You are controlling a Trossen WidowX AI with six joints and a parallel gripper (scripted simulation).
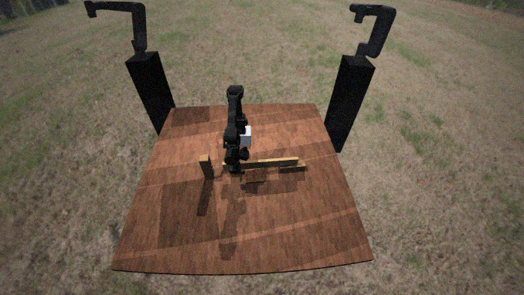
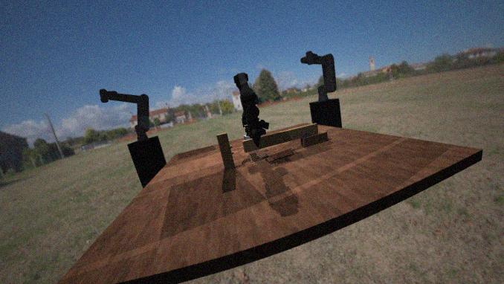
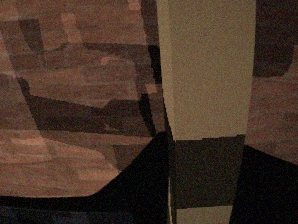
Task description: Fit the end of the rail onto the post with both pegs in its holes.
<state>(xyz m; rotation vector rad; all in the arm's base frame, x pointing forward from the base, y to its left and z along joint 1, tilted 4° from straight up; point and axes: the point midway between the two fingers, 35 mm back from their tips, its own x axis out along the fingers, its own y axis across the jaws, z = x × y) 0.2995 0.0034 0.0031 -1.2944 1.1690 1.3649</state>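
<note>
The wooden rail (image 1: pixel 270 163) (image 2: pixel 286 136) (image 3: pixel 210 75) is held near its near end by my gripper (image 1: pixel 234 168) (image 2: pixel 256 143) (image 3: pixel 182 137), shut on it. The near end appears raised above its shadow on the table, with a gap to the post (image 1: pixel 207 169) (image 2: pixel 225 150). The post stands upright to the left of the rail, and its two small pegs show faintly on the rail side in the exterior view. The far end is at the footboard block (image 1: pixel 292 168) (image 2: pixel 316 139); its seating in the bracket is too small to tell. The holes are hidden.
A white block (image 1: pixel 246 136) lies behind the rail, beside my arm. Two other black arms stand on tall black pedestals (image 1: pixel 148 85) (image 1: pixel 349 93) beyond the back corners of the wooden table (image 1: pixel 270 239) (image 2: pixel 334 201). Dark shadows fall across the table top.
</note>
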